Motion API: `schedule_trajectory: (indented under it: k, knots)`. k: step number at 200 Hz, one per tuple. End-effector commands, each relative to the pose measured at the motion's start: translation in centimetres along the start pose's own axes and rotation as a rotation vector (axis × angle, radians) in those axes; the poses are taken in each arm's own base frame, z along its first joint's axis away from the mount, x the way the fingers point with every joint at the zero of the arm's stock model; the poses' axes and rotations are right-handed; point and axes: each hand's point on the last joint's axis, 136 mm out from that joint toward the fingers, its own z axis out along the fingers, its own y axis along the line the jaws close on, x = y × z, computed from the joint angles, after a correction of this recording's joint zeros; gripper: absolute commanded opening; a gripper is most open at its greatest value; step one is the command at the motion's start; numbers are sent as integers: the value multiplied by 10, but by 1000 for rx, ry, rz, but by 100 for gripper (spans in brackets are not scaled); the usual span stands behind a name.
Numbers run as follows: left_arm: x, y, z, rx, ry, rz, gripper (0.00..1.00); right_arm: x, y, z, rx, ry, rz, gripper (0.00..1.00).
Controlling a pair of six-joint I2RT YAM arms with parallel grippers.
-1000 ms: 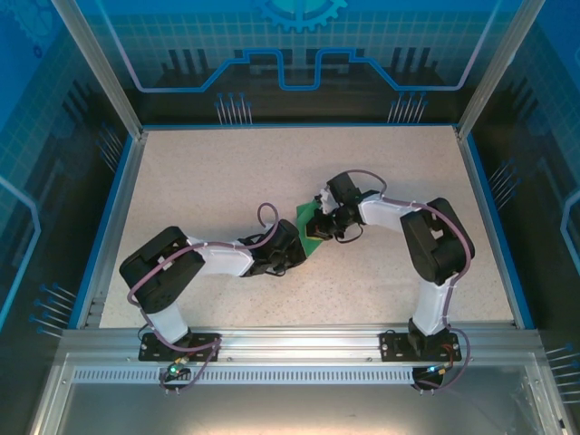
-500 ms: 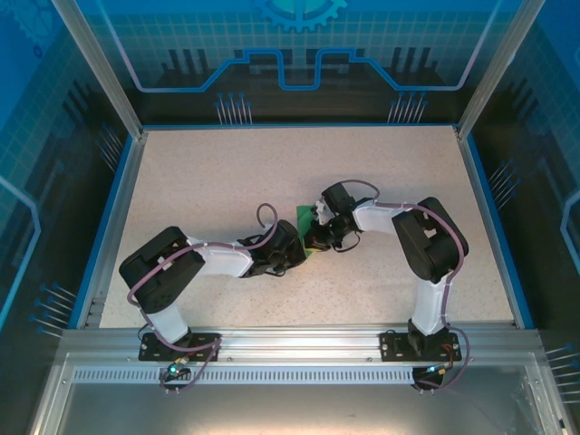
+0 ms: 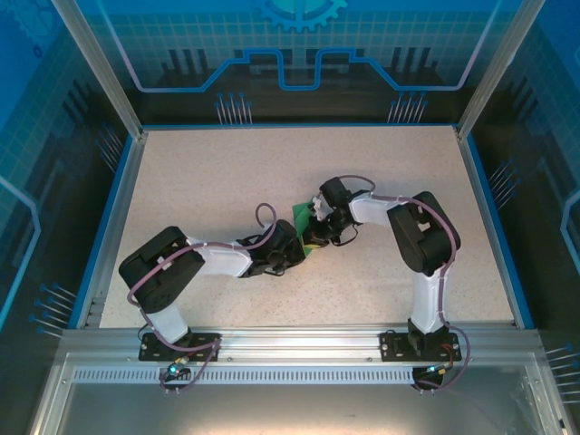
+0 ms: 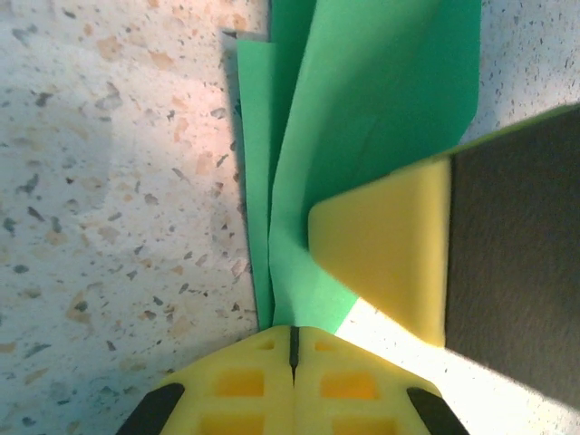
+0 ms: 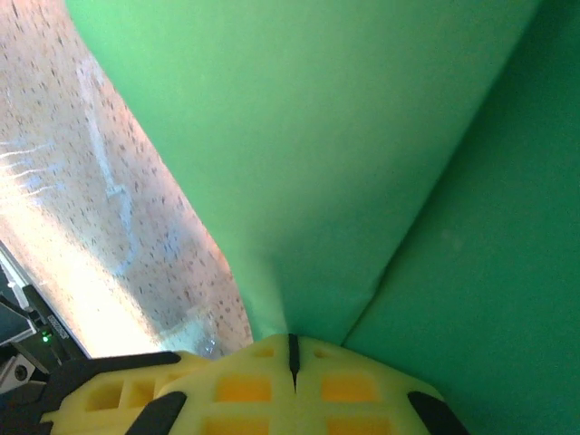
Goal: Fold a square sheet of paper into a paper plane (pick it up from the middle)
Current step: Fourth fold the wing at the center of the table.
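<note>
The green sheet of paper lies mid-table, creased into several long layers. Both grippers cover most of it from above, so I cannot tell whether it has the dart shape of a paper plane. My left gripper is shut, its tips pinching the near end of the folded paper. My right gripper is also shut, pinched on a raised fold of the paper. One yellow finger of the right gripper rests on the paper just ahead of the left tips.
The speckled tabletop has a blue raised border on three sides and the aluminium rail at the near edge. The two arms meet in the middle, their wrists almost touching.
The right arm has swung its elbow leftward and its gripper has slid closer to the left gripper along the paper. Less green shows from above. The left arm has stayed put.
</note>
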Motion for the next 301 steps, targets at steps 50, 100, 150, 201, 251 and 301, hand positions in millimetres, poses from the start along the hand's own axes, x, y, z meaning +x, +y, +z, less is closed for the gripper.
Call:
schedule_trajectory:
  k: [50, 100, 150, 201, 251, 301]
  knots:
    - [40, 59, 3, -181, 158, 1, 0, -73, -27, -18, 27, -165, -25, 3]
    - [40, 59, 2, -183, 159, 2, 0, -104, -32, -27, 27, -209, -25, 3]
    - [36, 50, -2, -168, 151, 13, 0, -135, -13, -60, 20, -280, -59, 4]
    - [3, -7, -27, -31, 58, 98, 15, -108, 7, -98, 15, -340, -61, 24]
    - [-41, -11, -56, 8, -57, 57, 43, -62, 4, -79, -5, -267, -48, 45]
    - [-62, 14, -65, -16, -116, -30, 61, -44, 15, -40, -47, -160, -107, 46]
